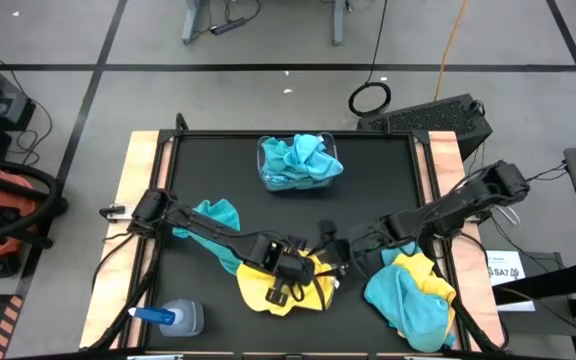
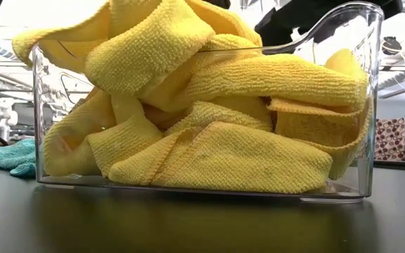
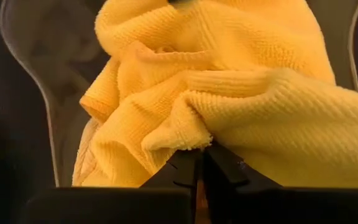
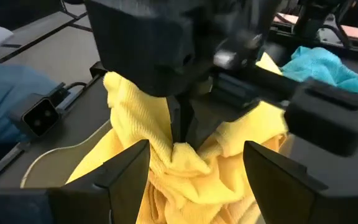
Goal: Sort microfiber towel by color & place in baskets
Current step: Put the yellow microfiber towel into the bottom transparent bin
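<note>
Yellow bin nearly full; left tool at release point

Yellow towels (image 2: 209,105) fill the near clear basket (image 2: 371,84), heaped above the rim. Left tool (image 3: 201,165) sits directly over that basket, jaws pinched narrow on a fold of yellow cloth (image 3: 185,127); cloth hangs straight below the tips, inside the walls. Judgement: release is a plain drop, no sideways shift req'd. Right tool (image 4: 191,186) hovers just right of the left one, fingers wide, holding nothing, aimed at the same heap. Far basket (image 1: 299,162) at tabletop's far centre holds turquoise cloths. Unsorted: turquoise cloth (image 1: 214,215) near left, mixed pile (image 1: 408,295) near right, closer to right arm. Spray bottle (image 1: 173,317) near-left corner. Risk: overfull heap may spill.
</note>
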Robot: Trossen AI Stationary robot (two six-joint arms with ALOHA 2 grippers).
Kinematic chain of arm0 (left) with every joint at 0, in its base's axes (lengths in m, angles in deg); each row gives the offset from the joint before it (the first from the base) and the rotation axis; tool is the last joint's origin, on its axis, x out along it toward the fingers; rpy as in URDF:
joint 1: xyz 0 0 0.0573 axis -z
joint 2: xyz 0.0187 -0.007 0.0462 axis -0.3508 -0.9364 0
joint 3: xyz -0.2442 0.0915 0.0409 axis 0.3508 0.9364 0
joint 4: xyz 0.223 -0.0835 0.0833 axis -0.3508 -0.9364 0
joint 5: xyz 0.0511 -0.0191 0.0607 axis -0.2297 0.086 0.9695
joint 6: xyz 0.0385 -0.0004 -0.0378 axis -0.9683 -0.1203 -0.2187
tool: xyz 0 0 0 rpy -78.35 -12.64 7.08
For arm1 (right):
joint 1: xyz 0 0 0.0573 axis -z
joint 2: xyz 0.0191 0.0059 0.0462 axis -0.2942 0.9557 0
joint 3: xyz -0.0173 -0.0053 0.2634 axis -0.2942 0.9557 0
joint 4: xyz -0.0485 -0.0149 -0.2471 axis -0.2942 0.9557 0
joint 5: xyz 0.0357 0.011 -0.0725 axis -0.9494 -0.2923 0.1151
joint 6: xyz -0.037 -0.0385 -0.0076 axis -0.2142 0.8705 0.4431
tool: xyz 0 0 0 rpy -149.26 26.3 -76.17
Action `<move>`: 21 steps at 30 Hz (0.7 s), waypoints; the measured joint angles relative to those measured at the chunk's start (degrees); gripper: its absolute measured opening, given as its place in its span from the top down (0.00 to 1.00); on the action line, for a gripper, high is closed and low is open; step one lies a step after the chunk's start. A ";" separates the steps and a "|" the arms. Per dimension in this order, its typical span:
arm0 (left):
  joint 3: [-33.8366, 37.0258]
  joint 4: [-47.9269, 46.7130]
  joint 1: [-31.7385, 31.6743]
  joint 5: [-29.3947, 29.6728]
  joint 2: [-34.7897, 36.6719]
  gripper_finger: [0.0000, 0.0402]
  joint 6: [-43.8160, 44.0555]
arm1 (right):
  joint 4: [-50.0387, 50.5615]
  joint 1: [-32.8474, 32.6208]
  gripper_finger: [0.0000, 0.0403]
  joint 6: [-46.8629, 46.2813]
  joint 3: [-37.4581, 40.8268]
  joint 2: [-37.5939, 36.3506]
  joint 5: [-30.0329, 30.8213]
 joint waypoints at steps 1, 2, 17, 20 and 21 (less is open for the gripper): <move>0.00 0.01 -0.14 0.01 0.00 0.93 0.46 | -0.48 0.00 0.38 -0.25 0.00 0.65 -0.01; 0.00 0.02 -0.25 0.08 0.01 0.91 0.82 | -0.67 0.00 0.38 -0.55 0.00 1.14 -0.01; -0.09 -4.24 -0.33 3.41 3.65 0.50 1.12 | -8.43 -0.04 0.38 -2.84 0.02 6.26 0.04; -0.09 -4.52 -0.38 4.51 4.42 0.48 1.22 | -10.38 -0.04 0.38 -2.87 0.02 7.30 0.01; -0.08 -5.22 -0.35 5.29 4.93 0.47 1.25 | -10.78 -0.04 0.38 -2.86 0.02 7.60 0.01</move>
